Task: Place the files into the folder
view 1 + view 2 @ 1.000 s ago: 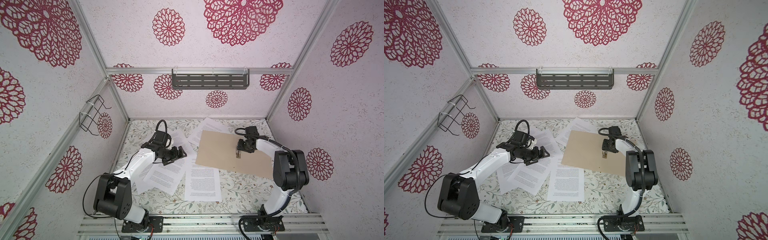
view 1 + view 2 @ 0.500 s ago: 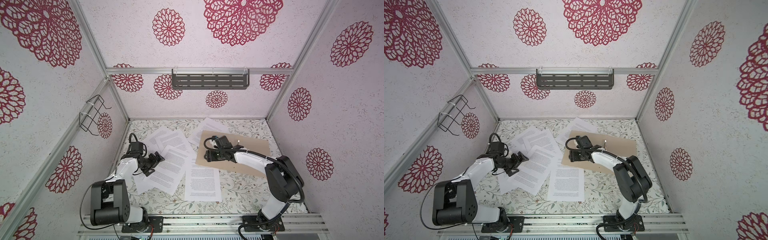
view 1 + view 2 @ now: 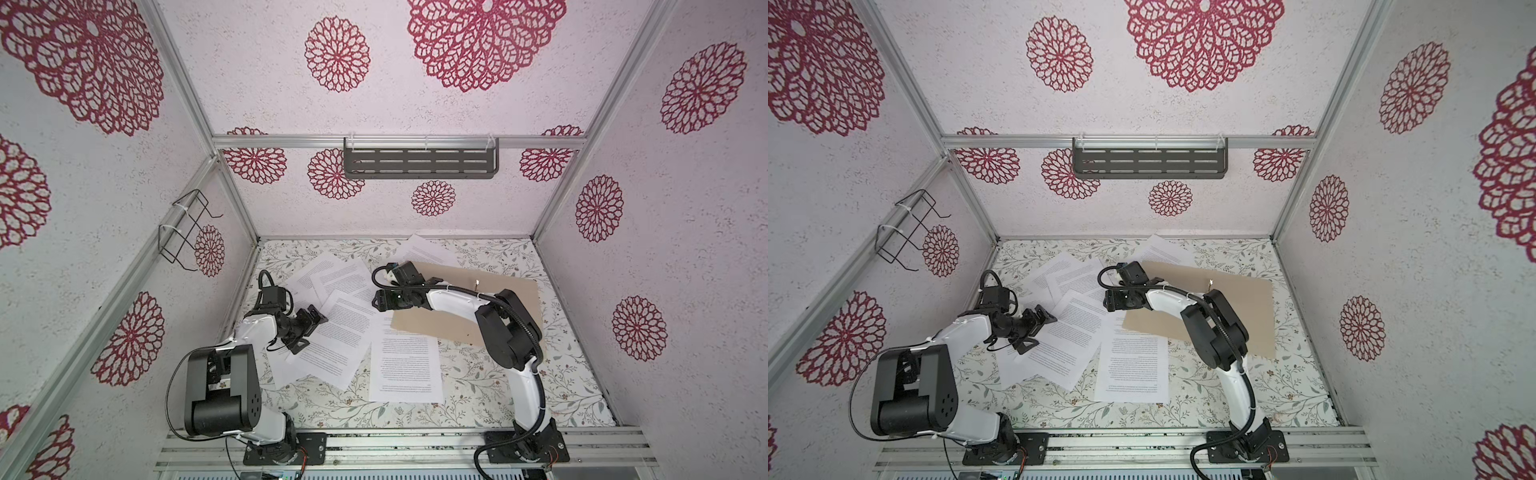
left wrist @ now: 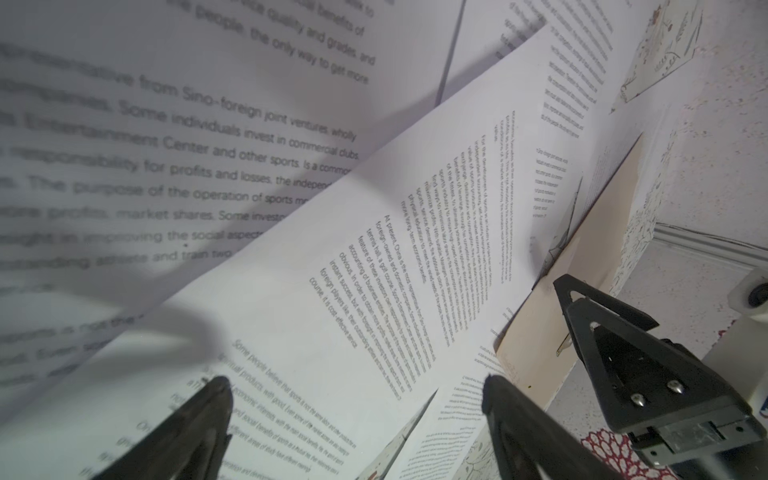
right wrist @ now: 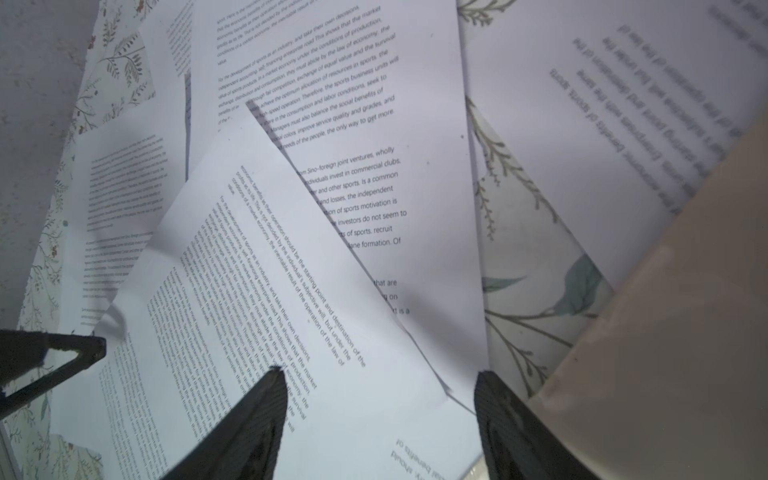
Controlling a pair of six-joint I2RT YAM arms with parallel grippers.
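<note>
The tan folder [image 3: 478,307] [image 3: 1246,316] lies flat and spread open at the right back of the table. Several white printed files lie around it. One [image 3: 405,365] is in front of its left corner, overlapping ones [image 3: 345,332] lie to the left, and one [image 3: 424,251] is partly under its back edge. My right gripper [image 3: 380,299] [image 5: 380,372] is open and empty, low over the sheets at the folder's [image 5: 685,332] left edge. My left gripper [image 3: 309,328] [image 4: 356,380] is wide open above the left sheets, holding nothing.
The floral table [image 3: 498,395] is boxed in by walls on three sides. A grey slotted shelf [image 3: 419,162] hangs on the back wall and a wire rack [image 3: 183,232] on the left wall. A small metal fastener [image 3: 476,284] sticks up from the folder.
My right gripper has swept from the folder's middle to its left edge and opened wider. My left gripper has drawn back to the left and nearer, uncovering the back-left sheets.
</note>
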